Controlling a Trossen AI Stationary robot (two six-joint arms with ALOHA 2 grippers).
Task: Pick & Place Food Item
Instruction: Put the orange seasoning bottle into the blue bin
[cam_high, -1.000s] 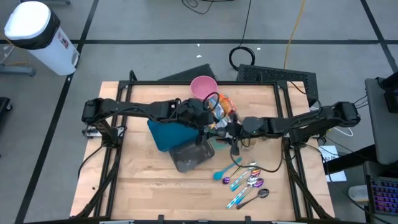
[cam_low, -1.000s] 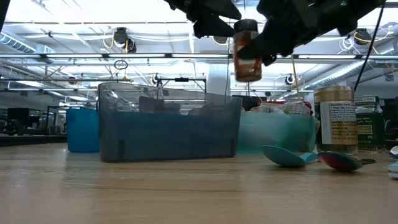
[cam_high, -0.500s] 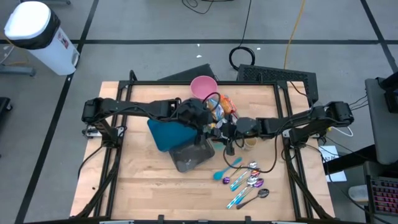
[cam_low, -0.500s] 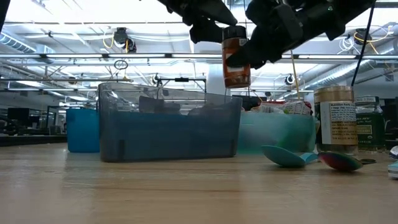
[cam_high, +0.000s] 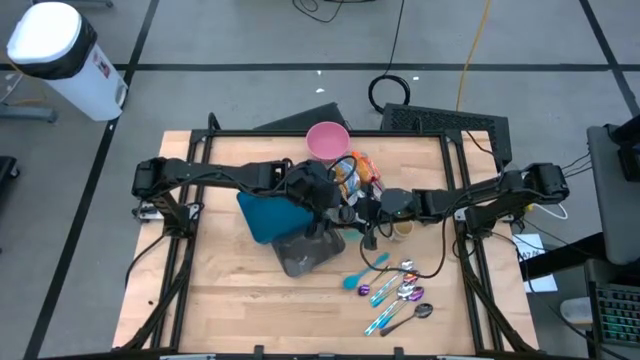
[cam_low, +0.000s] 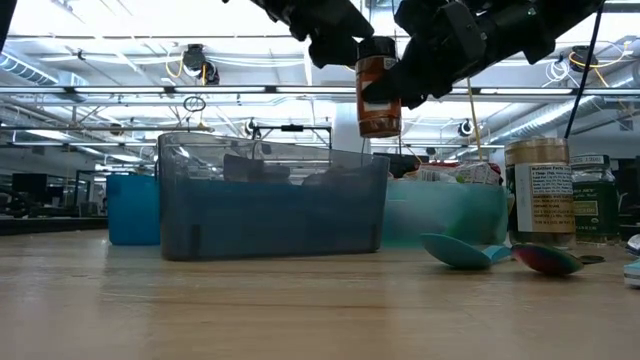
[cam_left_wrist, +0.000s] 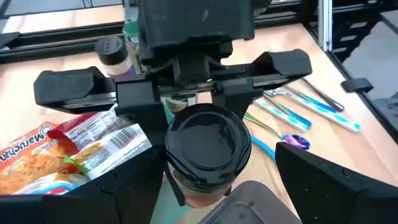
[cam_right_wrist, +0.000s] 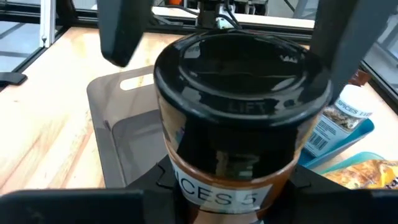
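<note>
A spice jar (cam_low: 378, 92) with a black cap (cam_left_wrist: 208, 144) and an orange-brown label hangs upright in the air, above the right end of the grey bin (cam_low: 270, 200). My right gripper (cam_high: 363, 212) is shut on the jar. My left gripper (cam_high: 333, 203) is open. In the left wrist view (cam_left_wrist: 211, 186) its two fingers stand on either side of the cap, apart from it. In the low view my left gripper (cam_low: 340, 40) is just left of the cap. My right gripper pinches the jar's body (cam_right_wrist: 224, 186) between its two fingers, below the cap at the label. The fingers come level from the table's right side. The jar stands upright in the hold, lifted clear above the grey bin.
A teal container (cam_high: 265, 215) stands left of the grey bin (cam_high: 305, 250). A pink bowl (cam_high: 327, 140) and snack packets (cam_high: 362, 172) lie at the back. Several spoons (cam_high: 395, 290) lie near the front right. Other jars (cam_low: 540, 190) stand at the right.
My right gripper has carried the jar a little toward the table's left, up to my left gripper, and then held still. The jar has stayed upright and clear of the bin.
</note>
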